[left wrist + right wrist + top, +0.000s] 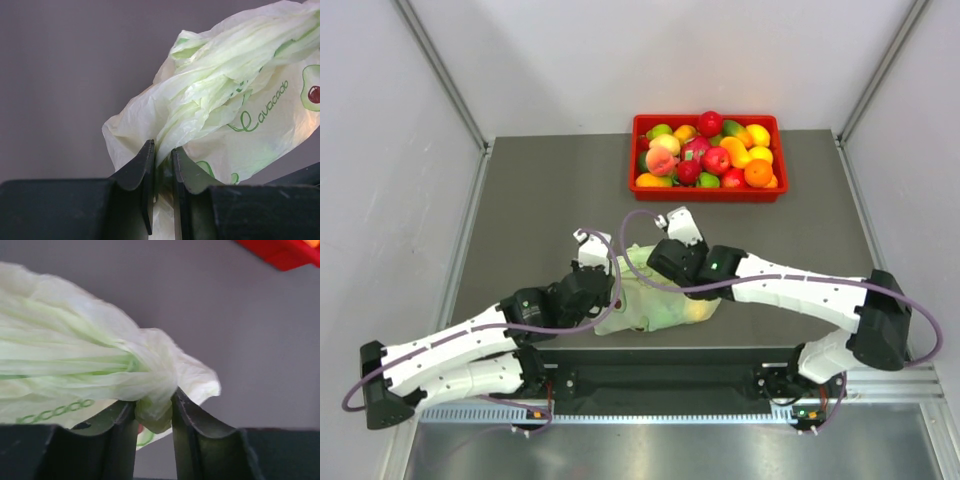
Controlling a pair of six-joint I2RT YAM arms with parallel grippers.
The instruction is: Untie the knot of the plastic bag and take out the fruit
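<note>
The pale green plastic bag lies near the table's front edge between both arms, with green and yellow fruit showing dimly through it. My left gripper is shut on a bunched handle of the bag at its left end. My right gripper is closing on the knot, a bunched lump with a thin tail, at the bag's upper middle. Both arms hide part of the bag's top in the top view.
A red tray full of apples, peaches, oranges and green fruit stands at the back, right of centre; its corner shows in the right wrist view. White walls enclose the grey table on three sides.
</note>
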